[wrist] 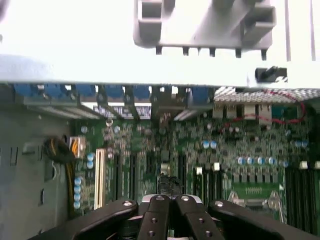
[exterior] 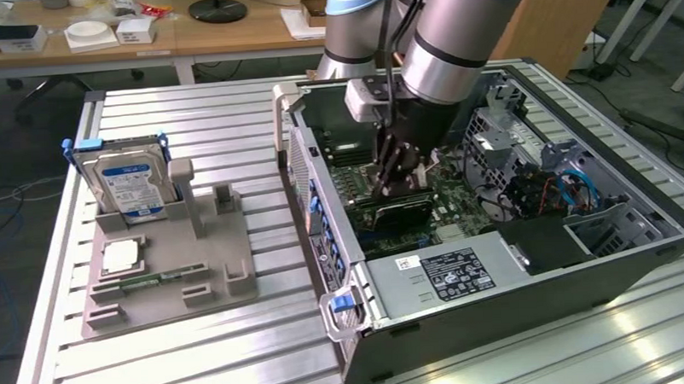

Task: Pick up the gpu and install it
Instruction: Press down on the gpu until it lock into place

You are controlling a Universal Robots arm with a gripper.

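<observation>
The desk (exterior: 210, 333), w/ a slatted aluminium top, is seen carrying all items. An open PC case (exterior: 528, 279) is laid on its side toward the exterior view's right; the motherboard (exterior: 457, 201) is exposed inside, and a grey power supply box (exterior: 447, 274) w/ a label is seen at the case's near end. The robot arm (exterior: 451, 43) is reached down into the case from above.

A grey parts holder (exterior: 174, 258) is placed on the desk at the exterior view's left, well apart from the case. A silver hard drive (exterior: 131, 186) w/ a blue label is stood upright in it. A narrow green memory stick (exterior: 163, 275) is laid flat nearer the holder's front edge, beside a small square chip (exterior: 121, 255).

The end effector (exterior: 393, 183) is positioned low over the motherboard, approx. mid-case. Its fingers (wrist: 160, 215) are drawn together, as seen in the wrist view. The gpu (exterior: 397, 211), black-faced, is seen directly below the end effector, down at the board's slots (wrist: 125, 175). Whether the gpu is clamped or merely touched cannot be told; its seating depth cannot be told either.
</observation>
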